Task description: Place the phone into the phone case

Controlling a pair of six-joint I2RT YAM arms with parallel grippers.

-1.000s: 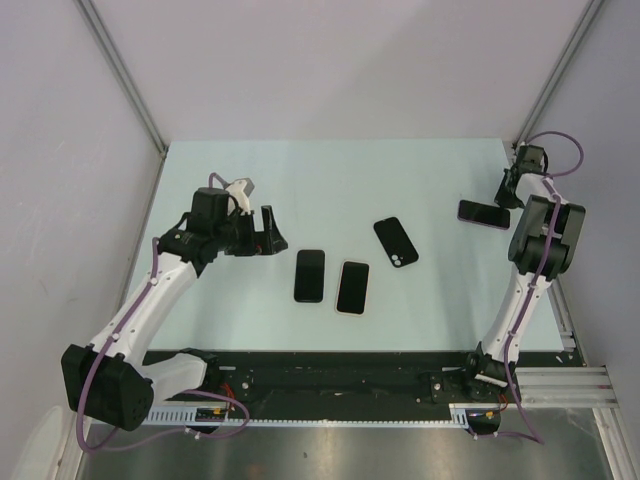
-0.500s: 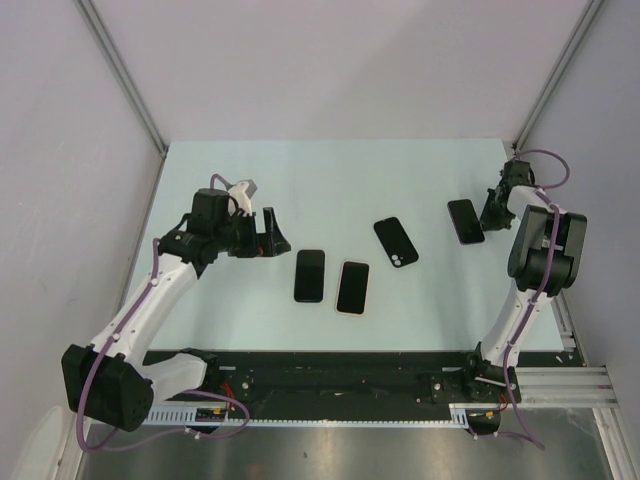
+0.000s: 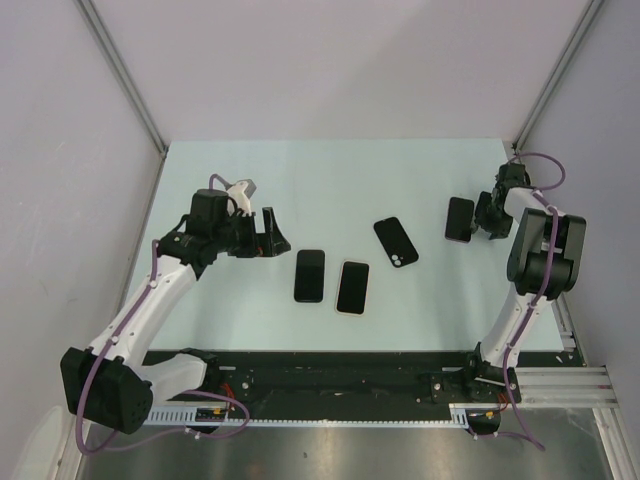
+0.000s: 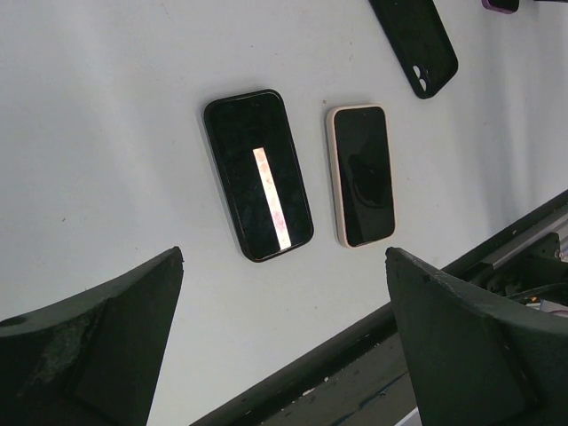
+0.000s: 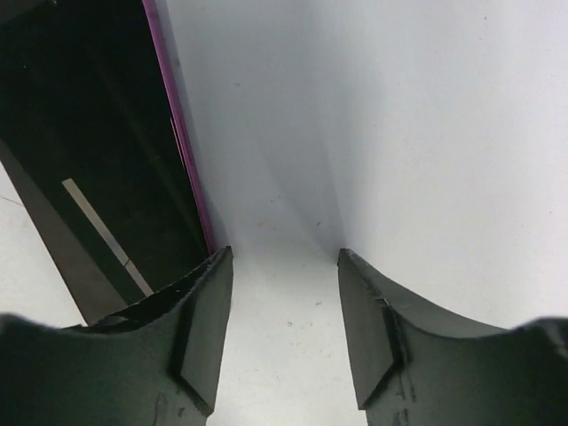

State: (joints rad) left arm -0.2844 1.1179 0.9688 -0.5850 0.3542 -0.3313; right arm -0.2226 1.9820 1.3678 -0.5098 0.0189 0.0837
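You had the right gripper (image 5: pixel 284 262) at the far right of the pale tabletop (image 3: pixel 330 180), fingers spread, bare surface between them, pinching nothing. The dark flat phone with a purple edge (image 5: pixel 98 169) lay flat on the tabletop just outside the jaws, on the gripper's left; its purple edge ran alongside the left finger (image 5: pixel 200 328). Whether the two touched could not be told. Seen from above, its long axis ran roughly from near to far, slightly tilted. A regrasp would therefore call for a shift to the left, toward the table centre, before any closing.

The left gripper (image 3: pixel 270 232) hung fully spread and empty at mid-left. Ahead of it lay a glossy black slab (image 4: pixel 257 173) and, just beside that, a dark slab with a pale pink rim (image 4: pixel 359 175); both lay parallel. The black shell with camera cut-outs (image 3: pixel 396 242), judged to be the case, lay between the two arms at an angle, well apart from the purple-edged phone. The right arm was much the nearer to that phone; the left arm was nearer to the paired slabs.
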